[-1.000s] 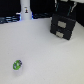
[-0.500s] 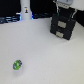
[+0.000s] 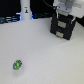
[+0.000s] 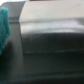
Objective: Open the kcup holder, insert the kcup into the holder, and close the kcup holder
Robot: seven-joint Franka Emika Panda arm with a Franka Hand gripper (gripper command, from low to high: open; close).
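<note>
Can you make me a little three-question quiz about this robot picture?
1. True or false: the kcup is already inside the kcup holder.
2. What colour is the kcup? A) bright green B) red C) yellow
3. Fill in: in the exterior view, the gripper is up by the black ______.

Key
1. False. The kcup sits alone on the white table, far from the holder.
2. A.
3. kcup holder. The robot arm hangs just above it; whether the gripper is open or shut is too blurry to tell.
</note>
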